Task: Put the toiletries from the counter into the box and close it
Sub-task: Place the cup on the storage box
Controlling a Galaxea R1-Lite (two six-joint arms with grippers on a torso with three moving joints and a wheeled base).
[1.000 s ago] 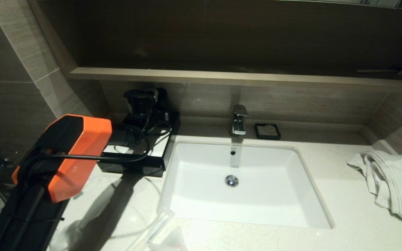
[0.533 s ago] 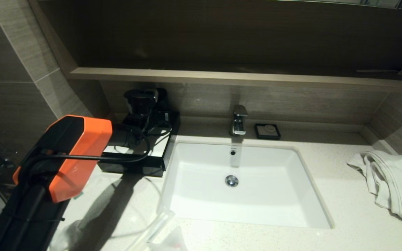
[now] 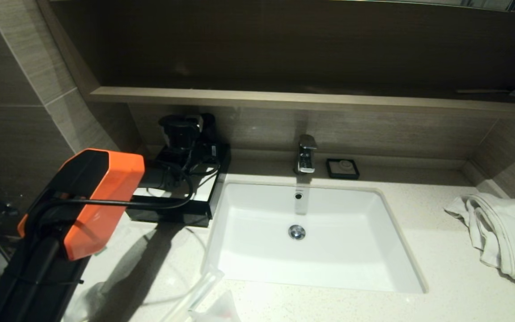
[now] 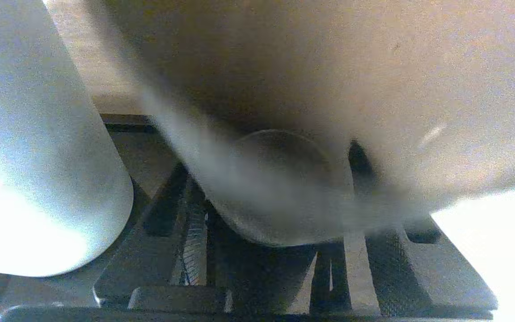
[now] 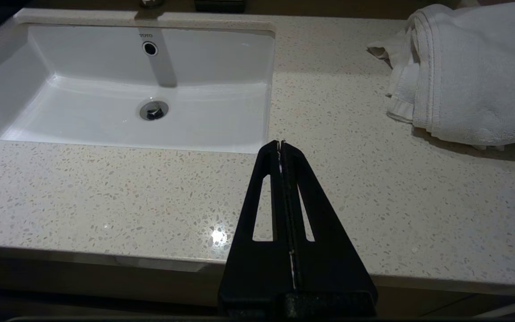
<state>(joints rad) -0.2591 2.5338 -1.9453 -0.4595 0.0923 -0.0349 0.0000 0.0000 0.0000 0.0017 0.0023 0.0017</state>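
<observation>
**Left arm reaches over the black box beside the sink**

While the head view looks down on a speckled stone counter (image 3: 441,286), the left arm's orange-and-black housing (image 3: 92,201) fills the 8 o'clock area. Its left gripper (image 3: 181,129) sits over the glossy black box (image 3: 186,192), which stands at 9 o'clock from the white rectangular sink (image 3: 311,237). A chrome faucet (image 3: 306,154) stands at the sink's 12 o'clock; a rumpled white towel (image 3: 503,232) lies at 3 o'clock. Clear plastic packets (image 3: 208,299) lie at the counter's near edge.

Seen from the left wrist, blurred pale rounded shapes crowd the lens; the gripper's jaws are about half open.

From the right wrist, the right gripper (image 5: 280,145) hangs over the counter's front edge, its flat black fingers pressed together.
</observation>
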